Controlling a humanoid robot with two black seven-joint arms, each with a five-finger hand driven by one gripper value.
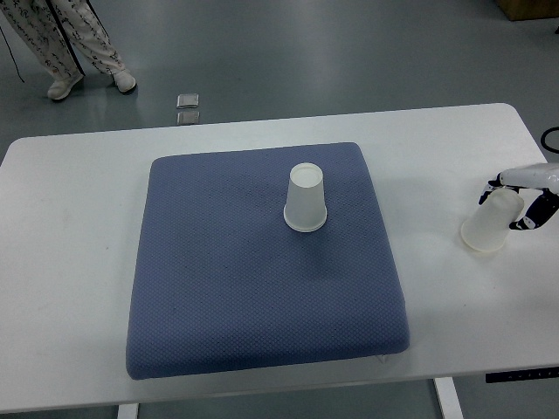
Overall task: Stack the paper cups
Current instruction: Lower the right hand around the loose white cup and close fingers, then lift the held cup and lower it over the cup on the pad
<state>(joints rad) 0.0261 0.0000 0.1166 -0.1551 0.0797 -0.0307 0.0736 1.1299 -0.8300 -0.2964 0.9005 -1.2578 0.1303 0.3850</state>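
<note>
The stacking is not done yet. One paper cup (306,199) stands upside down on the blue mat (218,288). Far off to the mat's right, the right robot hand (515,206) grips a second cup (492,222), tilted over the worktop (70,262).

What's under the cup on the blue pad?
The upside-down cup stands rim-down on the blue pad, which lies on the white table. Whatever is beneath the cup is hidden.

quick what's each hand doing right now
Left hand: not in view.
Right hand: closed on a paper cup at the table's right edge.
</note>
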